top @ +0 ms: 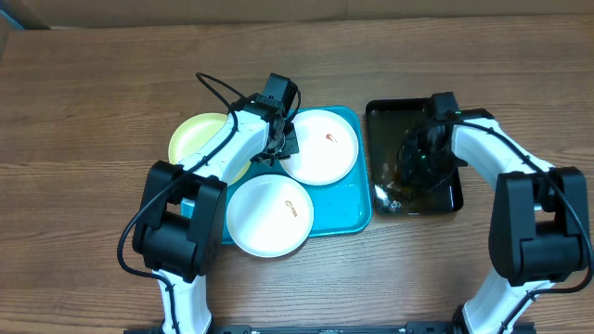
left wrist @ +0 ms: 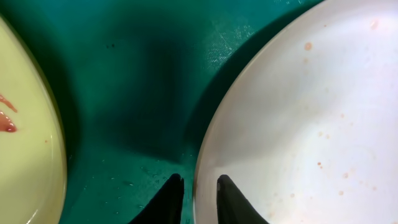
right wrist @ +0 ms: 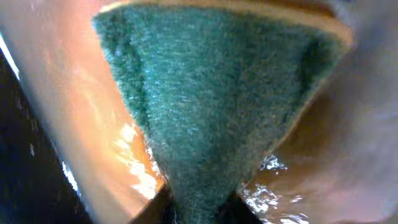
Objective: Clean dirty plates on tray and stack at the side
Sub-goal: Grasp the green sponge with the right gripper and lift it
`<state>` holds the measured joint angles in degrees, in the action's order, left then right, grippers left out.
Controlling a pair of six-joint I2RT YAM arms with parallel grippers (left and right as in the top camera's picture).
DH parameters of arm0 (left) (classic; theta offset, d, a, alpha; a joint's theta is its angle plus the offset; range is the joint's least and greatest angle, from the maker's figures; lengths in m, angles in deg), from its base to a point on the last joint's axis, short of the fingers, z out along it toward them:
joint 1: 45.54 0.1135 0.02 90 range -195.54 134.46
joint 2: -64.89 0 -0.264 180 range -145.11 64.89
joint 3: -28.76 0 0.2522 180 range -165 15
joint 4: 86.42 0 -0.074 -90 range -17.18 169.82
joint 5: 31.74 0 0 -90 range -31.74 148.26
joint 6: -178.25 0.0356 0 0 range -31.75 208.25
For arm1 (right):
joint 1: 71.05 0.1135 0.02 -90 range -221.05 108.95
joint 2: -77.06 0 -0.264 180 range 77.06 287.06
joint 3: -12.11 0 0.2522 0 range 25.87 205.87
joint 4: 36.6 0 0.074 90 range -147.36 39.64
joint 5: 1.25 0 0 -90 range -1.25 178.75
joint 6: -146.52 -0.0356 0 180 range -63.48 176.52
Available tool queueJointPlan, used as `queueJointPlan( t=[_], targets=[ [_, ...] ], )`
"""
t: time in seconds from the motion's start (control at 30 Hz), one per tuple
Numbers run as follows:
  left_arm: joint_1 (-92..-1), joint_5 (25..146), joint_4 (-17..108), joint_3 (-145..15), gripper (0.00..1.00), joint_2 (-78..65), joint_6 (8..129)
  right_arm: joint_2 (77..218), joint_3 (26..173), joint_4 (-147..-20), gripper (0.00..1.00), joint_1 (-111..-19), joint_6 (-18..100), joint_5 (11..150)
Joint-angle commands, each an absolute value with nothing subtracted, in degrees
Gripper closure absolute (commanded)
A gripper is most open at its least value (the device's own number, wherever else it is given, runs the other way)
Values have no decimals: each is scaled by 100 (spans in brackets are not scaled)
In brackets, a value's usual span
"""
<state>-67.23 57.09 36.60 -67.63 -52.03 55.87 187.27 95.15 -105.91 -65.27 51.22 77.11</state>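
Two white plates (top: 320, 147) (top: 269, 215) lie on the turquoise tray (top: 351, 215), each with a small orange smear. A pale yellow-green plate (top: 200, 137) sits at the tray's left edge. My left gripper (top: 278, 144) is at the left rim of the far white plate. In the left wrist view its fingers (left wrist: 199, 183) are open on either side of that plate's (left wrist: 298, 112) rim, with the smeared yellow-green plate (left wrist: 25, 124) to the left. My right gripper (top: 418, 158) is in the black tray, shut (right wrist: 202, 199) on a green scouring sponge (right wrist: 217, 93).
The smaller black tray (top: 390, 109) stands to the right of the turquoise tray and holds brownish water (right wrist: 323, 155). Bare wooden table (top: 93, 83) surrounds both trays. The left arm's cable loops above the yellow-green plate.
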Motion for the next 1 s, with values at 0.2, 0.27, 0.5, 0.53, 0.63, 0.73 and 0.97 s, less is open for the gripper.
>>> queueJointPlan(
  t=[0.2,0.27,0.5,0.53,0.63,0.73,0.97],
  targets=[
    [-6763,5632,3673,-6710,62,-5278,5659,18821,9893,-10525,34,-6505,5161,8214],
    [-6763,5630,3675,-6710,60,-5278,5659,18821,9851,-10451,34,-6505,5159,8240],
    [-6763,5632,3702,-6710,75,-5278,5659,18821,9792,-10206,0,-6500,5159,7687],
    [-6763,5632,3702,-6710,73,-5278,5656,18821,9792,-10182,0,-6503,5161,7661],
    [-6763,5632,3682,-6710,71,-5278,5656,18821,9792,-10200,0,-6500,5161,7667],
    [-6763,5634,3638,-6710,70,-5278,5652,18821,9771,-10200,9,-6500,5159,7724],
    [-6797,5562,3671,-6592,72,-5278,5652,18821,9535,-9773,43,-6500,5001,7801]
  ],
)
